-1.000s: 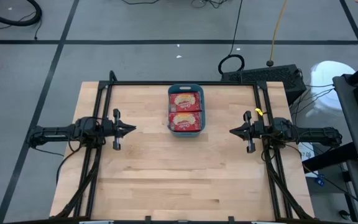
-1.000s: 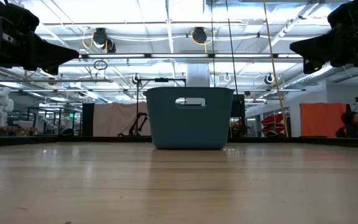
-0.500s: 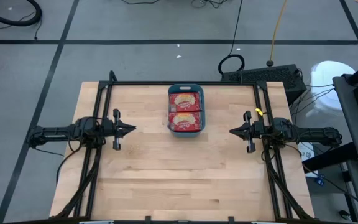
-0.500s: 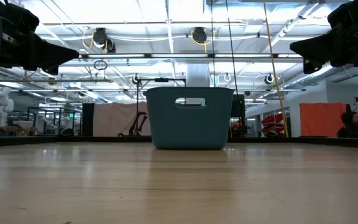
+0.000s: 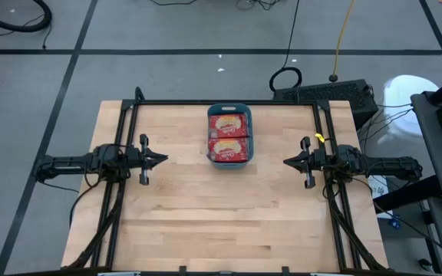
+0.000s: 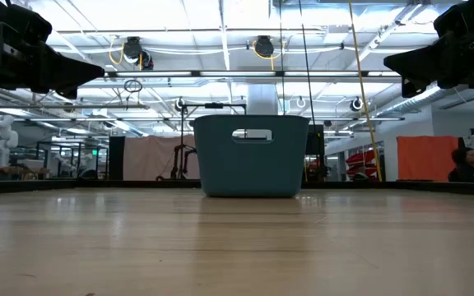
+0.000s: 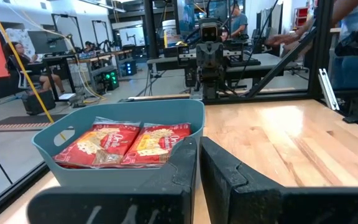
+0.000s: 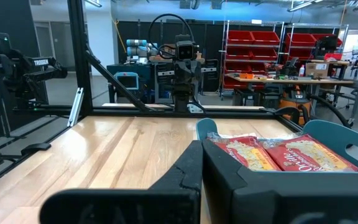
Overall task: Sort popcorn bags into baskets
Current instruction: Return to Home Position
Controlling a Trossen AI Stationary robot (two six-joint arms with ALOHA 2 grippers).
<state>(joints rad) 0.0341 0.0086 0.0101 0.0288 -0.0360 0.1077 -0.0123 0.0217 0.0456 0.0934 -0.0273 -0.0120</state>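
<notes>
Left gripper [image 5: 158, 159] is being held closed with nothing in it. It is being parked well apart from the bin [image 5: 229, 106], on the bin's left side, tip aimed at it. Right gripper [image 5: 288, 162] is being held the same way on the bin's right side: fingers pinched together, empty, well apart. Both are being carried off the table [image 5: 221, 222], not touching it.

Bags [image 5: 229, 147] are being kept inside the bin. Two red faces are being shown on top, one after the other along the bin's length, close under the rim. Anything stacked below them is hidden, so no count is being given. No bag is being seen outside the bin in any view.

Step judged: sorting looks finished and the arms are being brought to rest in the home pose, mirrored either side of the bin.

Next move, as judged: no grasp is being called for. Only the retracted pose needs to be settled, with the fingers kept closed and both tips kept clear of the bin walls so it is not nudged.
</notes>
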